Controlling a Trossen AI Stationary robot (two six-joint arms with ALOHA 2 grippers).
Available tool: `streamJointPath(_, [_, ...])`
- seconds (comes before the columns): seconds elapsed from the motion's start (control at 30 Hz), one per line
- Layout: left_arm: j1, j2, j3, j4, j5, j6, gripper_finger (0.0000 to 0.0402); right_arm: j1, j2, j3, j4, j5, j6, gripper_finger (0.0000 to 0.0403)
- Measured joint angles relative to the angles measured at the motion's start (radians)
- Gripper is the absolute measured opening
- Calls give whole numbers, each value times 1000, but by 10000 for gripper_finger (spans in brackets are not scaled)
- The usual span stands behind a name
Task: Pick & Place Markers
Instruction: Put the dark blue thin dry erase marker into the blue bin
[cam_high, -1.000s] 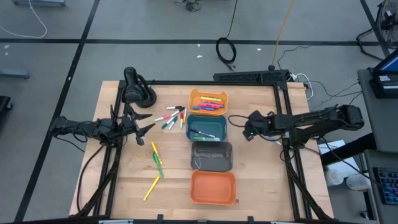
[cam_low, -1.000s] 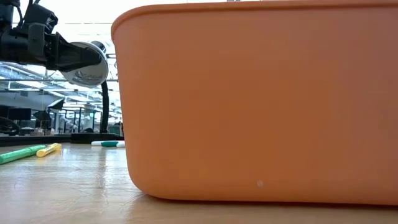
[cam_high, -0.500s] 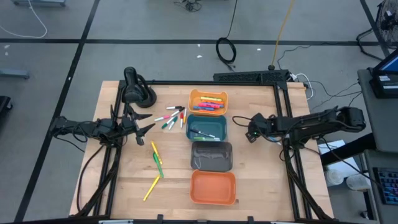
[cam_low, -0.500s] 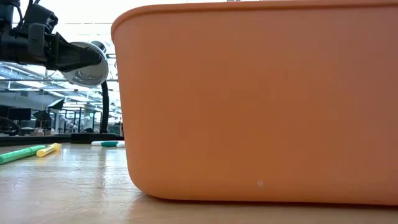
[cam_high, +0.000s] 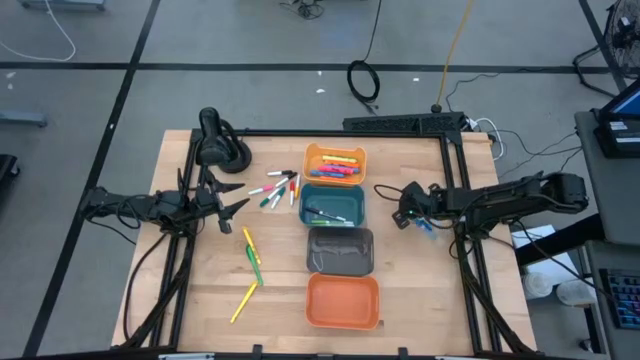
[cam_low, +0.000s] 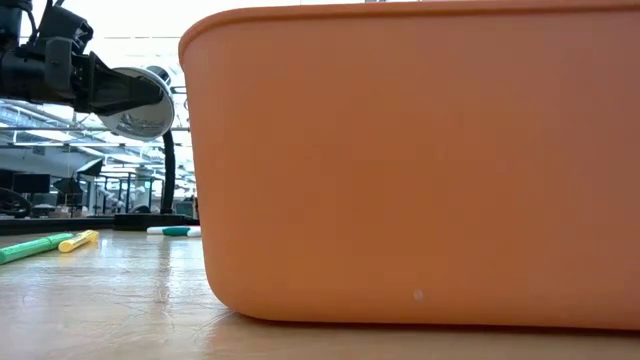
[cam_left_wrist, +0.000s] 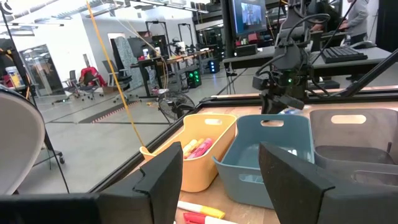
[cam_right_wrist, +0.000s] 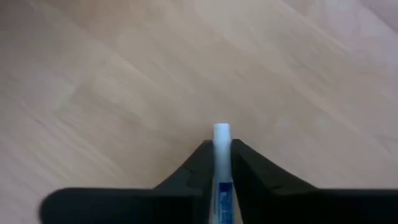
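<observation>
Since a second ago the right arm has come down a little toward the table, and its right gripper (cam_high: 411, 215) now sits low over bare wood at centre right, clenched on a blue marker (cam_right_wrist: 221, 163) whose white tip pokes out between the fingers. Beside it, toward the frame's middle, four bins run in a column: the light orange bin (cam_high: 335, 164) at the top with several markers inside, the teal bin (cam_high: 334, 205) below it with a couple, then the grey bin (cam_high: 340, 249) and the orange bin (cam_high: 343, 301), in which I can make out nothing.

Further left, a loose cluster of markers (cam_high: 277, 187) lies on the counter (cam_high: 420, 290) next to the top bins, and three yellow and green ones (cam_high: 250, 252) lie lower down at centre left. At the left edge the left gripper (cam_high: 228, 195) waits with its fingers spread and nothing between them, pointing at the cluster.

My reading: sorting is well begun but far from finished; the held marker and roughly a dozen loose ones remain to be binned.
</observation>
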Motion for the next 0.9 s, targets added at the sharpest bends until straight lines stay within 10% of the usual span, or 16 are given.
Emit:
streamJointPath(0.67, [0,0,0,0,0,0,214,13,1,-1,824,95,-490,15])
streamJointPath(0.9, [0,0,0,0,0,0,214,40,3,0,1337,-136,-674,14])
